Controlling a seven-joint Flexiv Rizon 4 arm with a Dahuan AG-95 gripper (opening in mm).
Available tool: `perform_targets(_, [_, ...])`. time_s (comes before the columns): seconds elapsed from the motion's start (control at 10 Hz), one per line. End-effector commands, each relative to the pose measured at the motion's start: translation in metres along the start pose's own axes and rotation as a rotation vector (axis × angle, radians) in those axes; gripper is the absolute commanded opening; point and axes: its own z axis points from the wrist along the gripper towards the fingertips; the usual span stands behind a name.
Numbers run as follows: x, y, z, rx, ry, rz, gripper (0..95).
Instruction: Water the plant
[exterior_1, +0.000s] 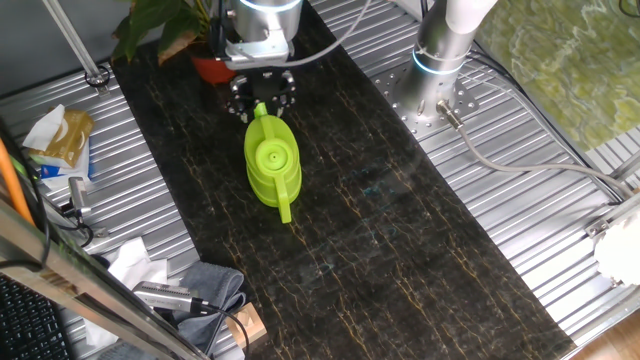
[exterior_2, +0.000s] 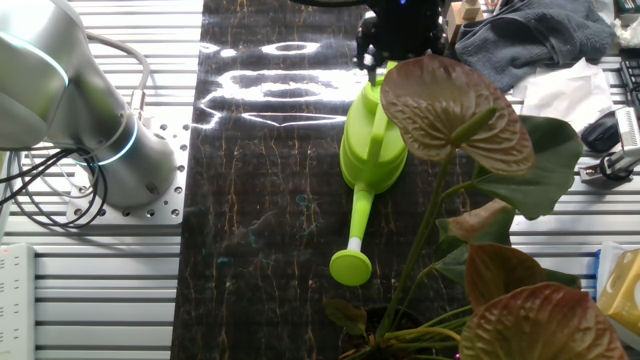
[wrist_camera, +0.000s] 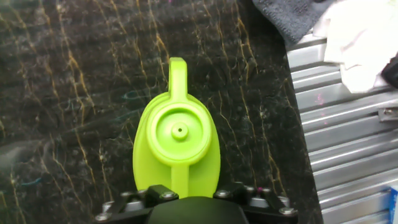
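- Hovering over the handle end of a lime-green plastic watering can (exterior_1: 271, 160), the black two-finger hand (exterior_1: 261, 97) sits well above the bench; in the hand view only its base shows at the bottom edge, so I cannot tell how far the fingers are parted or whether they have closed on the handle.
- The watering can stands upright on the dark marbled bench top (exterior_1: 400, 230), round lid upward.
- The plant (exterior_2: 470, 200), a leafy houseplant with broad green and brownish leaves, grows from a small orange-red pot (exterior_1: 213, 68) at one end of the dark strip, near the can.
- My reading is that the step in hand is taking hold of the can; watering itself has not begun.
- Next, the move likely calls for a firm, centred hold on the handle, a level lift, then a carry toward the pot with the long spout (exterior_2: 356, 235) and its round rose brought over the soil before tipping.
- The broad leaves overhang the can in one fixed view, so brushing them seems a risk.
- Ribbed metal panels (exterior_1: 540, 140) flank the strip; a grey cloth (exterior_1: 205, 285), crumpled white paper (wrist_camera: 357, 34) and small tools lie along one side, and the arm's silver base (exterior_2: 90, 130) is bolted on the other.
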Motion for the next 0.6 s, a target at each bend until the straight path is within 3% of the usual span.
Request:
perform_targets(0.1, [-0.003,-0.001,0.006,-0.002,0.005,0.031,95.0])
perform_targets(0.2, [-0.004,-0.001,0.008,0.000,-0.004,0.029,95.0])
perform_targets(0.3, [-0.004,-0.002,0.011,0.007,-0.011,0.016,76.0])
perform_targets(0.6, [-0.004,-0.004,0.021,0.021,-0.013,-0.028,76.0])
